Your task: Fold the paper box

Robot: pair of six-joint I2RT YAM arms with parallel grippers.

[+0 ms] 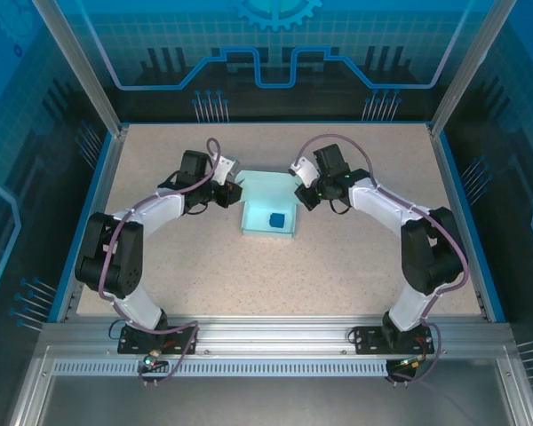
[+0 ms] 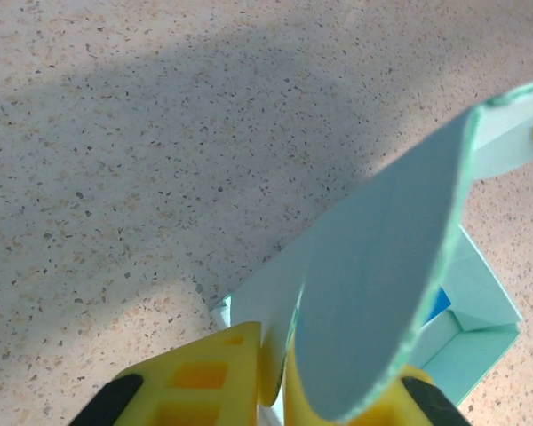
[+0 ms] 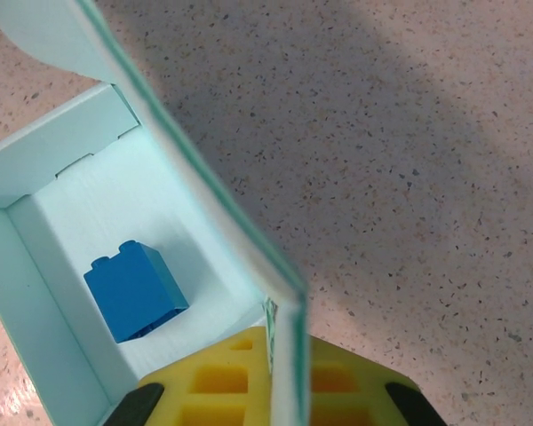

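Observation:
The paper box (image 1: 256, 211) is pale sky-blue card and stands open in the middle of the table, its lid panel raised at the back. A small dark blue brick (image 1: 277, 219) lies inside it. My left gripper (image 1: 234, 192) is at the box's back left corner. In the left wrist view it (image 2: 280, 373) is closing on a curved rounded flap (image 2: 382, 266). My right gripper (image 1: 304, 194) is at the back right corner. In the right wrist view it (image 3: 284, 377) is shut on the box's raised lid panel (image 3: 204, 191), with the brick (image 3: 136, 291) on the box floor to the left.
The speckled beige table (image 1: 338, 266) is bounded by blue raised edges left, right and back. An aluminium rail (image 1: 266, 333) with both arm bases runs along the near edge. Slanted metal posts (image 1: 78, 67) rise at the back corners.

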